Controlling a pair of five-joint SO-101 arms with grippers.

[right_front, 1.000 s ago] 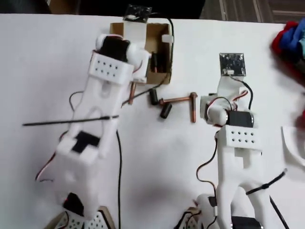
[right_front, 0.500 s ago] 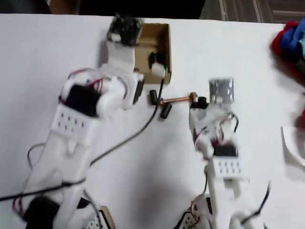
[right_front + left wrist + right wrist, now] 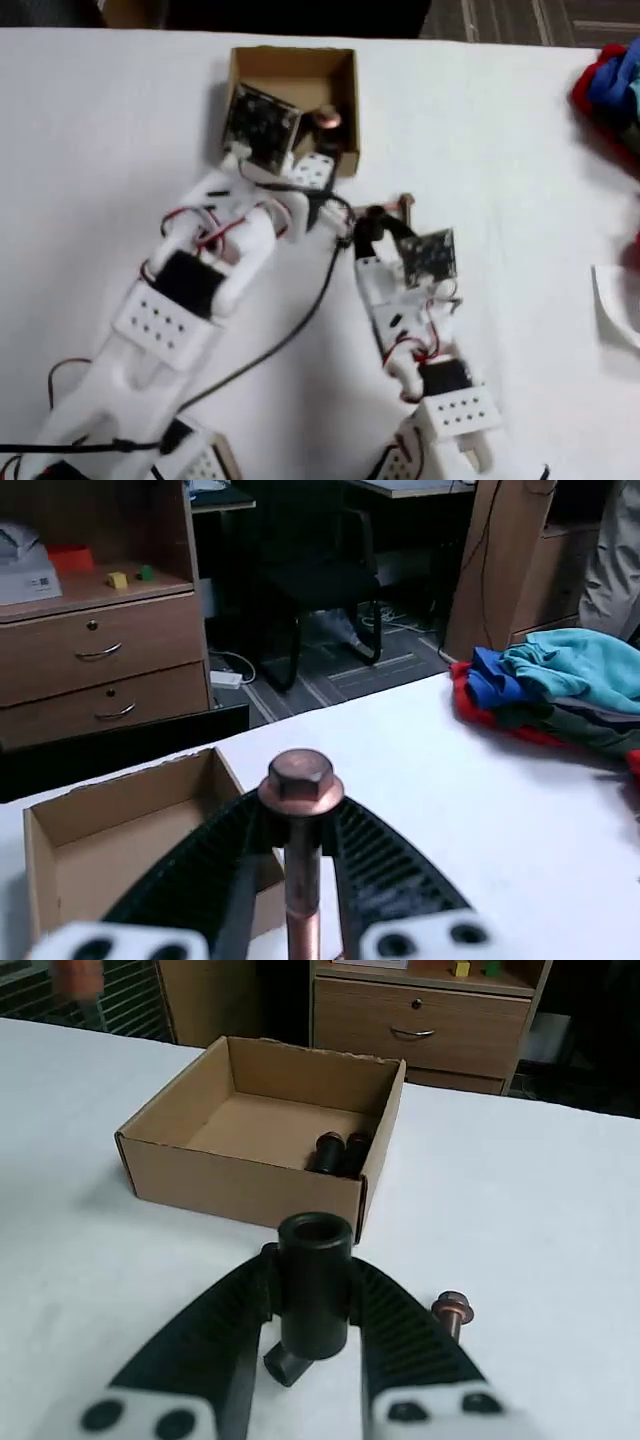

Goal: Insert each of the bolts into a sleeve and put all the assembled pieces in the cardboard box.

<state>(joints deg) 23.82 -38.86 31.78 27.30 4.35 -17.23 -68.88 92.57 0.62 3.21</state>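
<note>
My left gripper point(image 3: 300, 815) is shut on a copper bolt point(image 3: 300, 780), held upright with its hex head up. In the high view that bolt point(image 3: 327, 118) stands over the near right part of the cardboard box point(image 3: 290, 65). A black sleeve point(image 3: 315, 1290) stands upright, bore up, with my right gripper point(image 3: 313, 1270) shut on it; that gripper point(image 3: 372, 222) is just in front of the box. Assembled dark pieces point(image 3: 340, 1153) lie inside the box point(image 3: 250, 1185). On the table lie another sleeve point(image 3: 285, 1365) and a loose bolt point(image 3: 452, 1312).
A heap of coloured cloth point(image 3: 610, 75) lies at the far right table edge. A white object point(image 3: 615, 310) sits at the right edge. A black cable point(image 3: 300, 320) runs across the table between the arms. Wooden drawers point(image 3: 100, 650) stand beyond the table.
Both arms have swung toward the middle. The left gripper now holds a bolt up by the box; the right gripper moved left and now holds a sleeve.
</note>
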